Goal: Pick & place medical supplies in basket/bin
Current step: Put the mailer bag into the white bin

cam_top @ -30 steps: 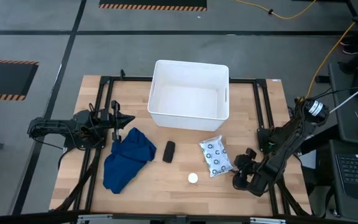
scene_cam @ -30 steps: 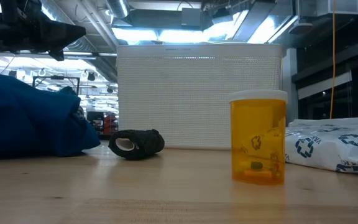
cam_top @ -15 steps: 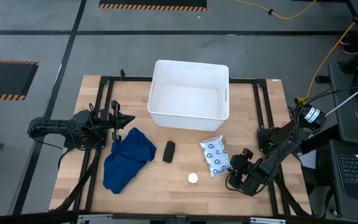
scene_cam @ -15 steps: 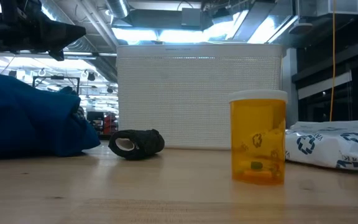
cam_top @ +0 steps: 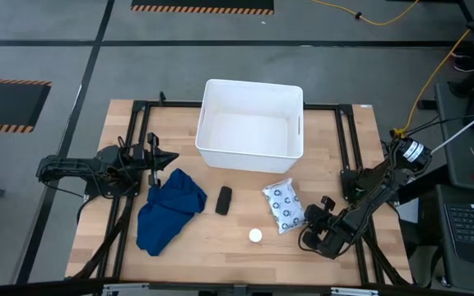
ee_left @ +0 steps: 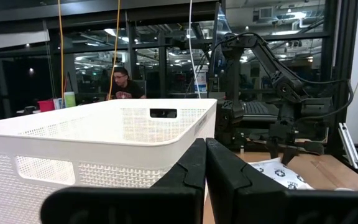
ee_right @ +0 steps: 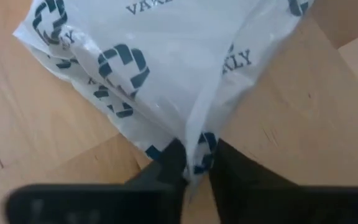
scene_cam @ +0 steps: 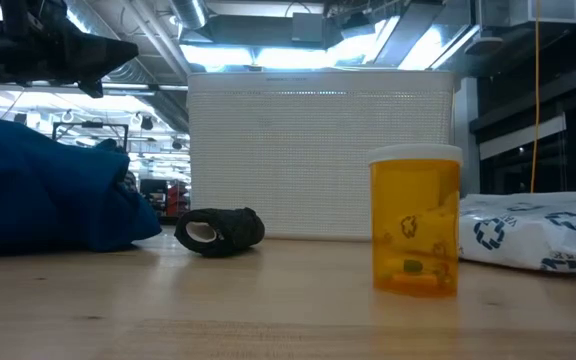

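Right gripper [cam_top: 309,233] pinching the white packet [cam_top: 284,205] by its edge.

High view: the packet is lying just ahead of the gripper, the white tub [cam_top: 250,124] standing well beyond; the left gripper [cam_top: 169,159] is waiting beside the blue cloth [cam_top: 167,209].
Low view: the packet [scene_cam: 533,233] is resting beside an amber vial [scene_cam: 415,234].
Right wrist view: both fingers [ee_right: 169,163] are clamping the packet's [ee_right: 160,56] corner.
Left wrist view: fingers [ee_left: 194,171] are pressing together.

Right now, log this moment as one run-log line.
right gripper: shut on white packet edge, on table | left gripper: shut, waiting beside blue cloth | white tub: nothing visible inside
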